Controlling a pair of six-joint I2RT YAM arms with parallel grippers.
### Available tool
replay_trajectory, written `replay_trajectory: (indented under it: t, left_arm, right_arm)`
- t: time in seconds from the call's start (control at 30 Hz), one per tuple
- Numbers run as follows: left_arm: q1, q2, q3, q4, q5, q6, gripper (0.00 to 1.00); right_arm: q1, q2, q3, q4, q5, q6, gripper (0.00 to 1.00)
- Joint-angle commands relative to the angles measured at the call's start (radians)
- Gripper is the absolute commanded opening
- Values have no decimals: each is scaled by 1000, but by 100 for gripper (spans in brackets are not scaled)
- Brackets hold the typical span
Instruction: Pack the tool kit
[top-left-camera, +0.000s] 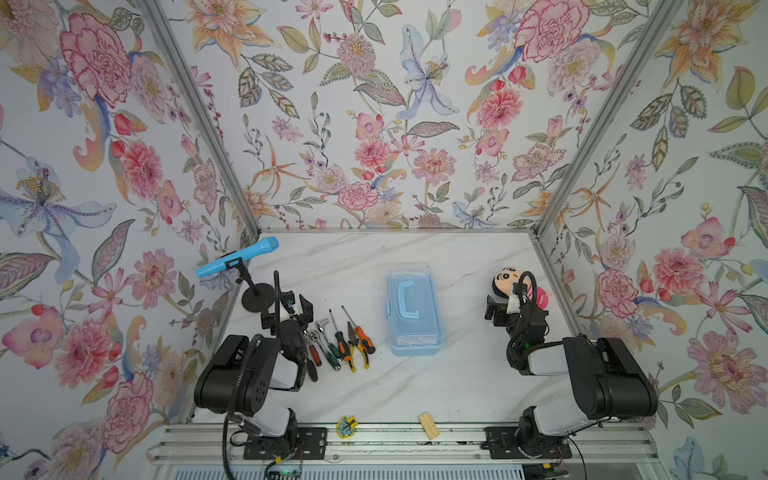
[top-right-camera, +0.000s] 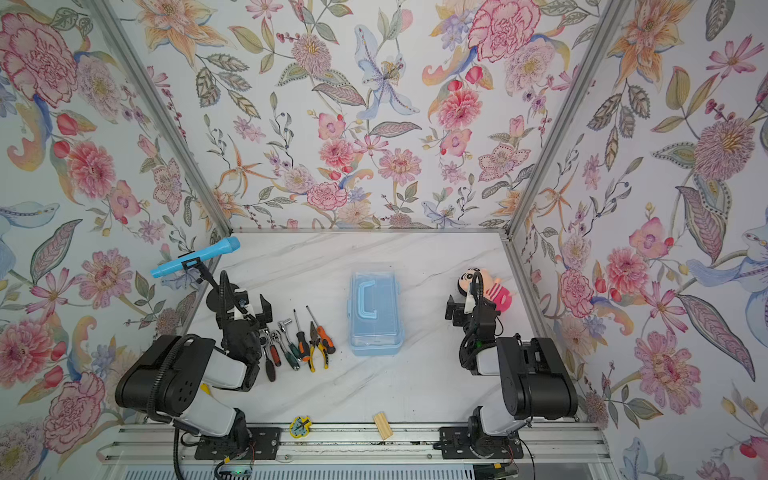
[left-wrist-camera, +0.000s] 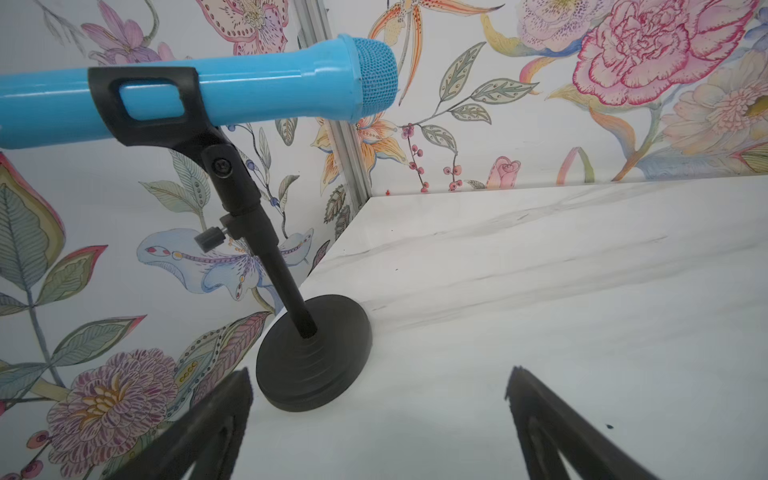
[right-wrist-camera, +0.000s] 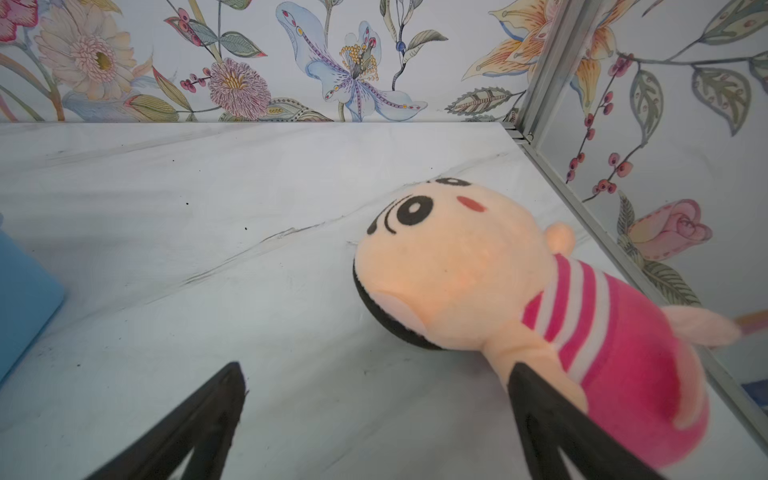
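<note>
Currently neither arm holds anything: the left gripper (left-wrist-camera: 380, 371) and the right gripper (right-wrist-camera: 376, 368) each stand with jaws wide apart. The blue toolbox (top-left-camera: 413, 309) sits shut at the centre of both top views, its handle (top-left-camera: 405, 297) facing up. The tools (top-left-camera: 338, 343) lie in a row just left of it, near the left gripper. Opening the box seems the step in hand. To do it well, one arm should steady the base while the other frees what looks like the latch (top-left-camera: 387, 309) on the box's left edge. The lid should then swing fully back, away from the row. The plush doll (top-left-camera: 505, 277) and microphone (top-left-camera: 237, 257) are best left alone.
</note>
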Motion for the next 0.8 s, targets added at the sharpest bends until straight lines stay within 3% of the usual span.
replay_trajectory:
  t: [0.0,0.77]
  left_arm:
    - [-10,10,15,48,9,15,99]
    - [4,4,15,16,41,4,99]
  right_arm:
    - [-1,9,12,46,-10,-18,99]
    - [-8,8,14,40,-22,-16,99]
